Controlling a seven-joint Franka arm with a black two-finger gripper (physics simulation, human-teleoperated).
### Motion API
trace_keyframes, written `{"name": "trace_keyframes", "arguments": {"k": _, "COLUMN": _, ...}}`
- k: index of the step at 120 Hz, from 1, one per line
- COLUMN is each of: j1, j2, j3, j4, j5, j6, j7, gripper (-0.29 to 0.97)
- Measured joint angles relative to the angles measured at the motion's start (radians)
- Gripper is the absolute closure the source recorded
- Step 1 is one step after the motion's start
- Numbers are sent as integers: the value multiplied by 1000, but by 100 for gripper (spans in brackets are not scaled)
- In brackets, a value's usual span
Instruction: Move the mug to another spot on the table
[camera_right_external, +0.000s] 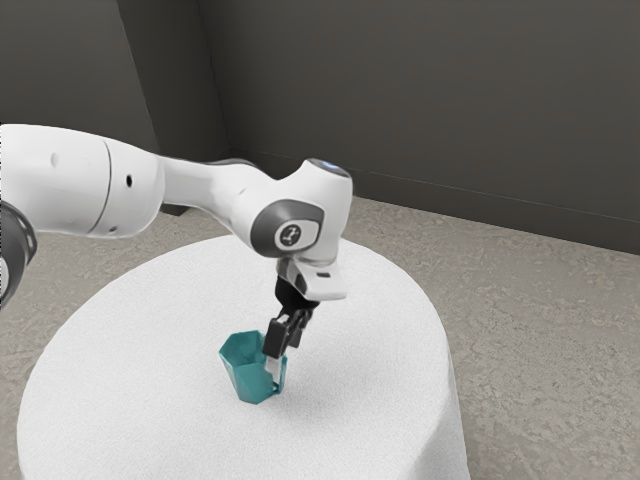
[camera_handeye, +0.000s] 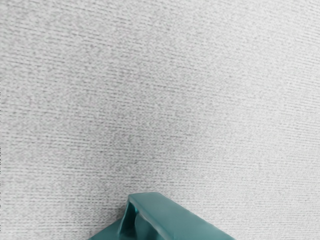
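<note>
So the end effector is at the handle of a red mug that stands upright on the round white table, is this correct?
Not quite: the mug is teal, not red, as the exterior view shows. The rest holds: the end effector is at its handle, and the mug stands upright on the round white table.

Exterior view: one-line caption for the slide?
Franka gripper at the handle of the teal mug on the round white table.

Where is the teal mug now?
In the exterior view, the teal mug is near the front middle of the white round table, with the claw at its handle.
</note>
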Motion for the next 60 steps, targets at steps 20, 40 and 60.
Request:
{"name": "trace_keyframes", "arguments": {"k": 20, "j1": 13, "j2": 17, "j3": 1, "j4": 1, "j5": -4, "j6": 17, "j7": 13, "gripper": 4}}
{"name": "trace_keyframes", "arguments": {"k": 40, "j1": 14, "j2": 18, "j3": 1, "j4": 2, "j5": -6, "j6": 34, "j7": 23, "gripper": 16}}
{"name": "trace_keyframes", "arguments": {"k": 60, "j1": 15, "j2": 11, "j3": 1, "j4": 0, "j5": -16, "j6": 42, "j7": 30, "gripper": 29}}
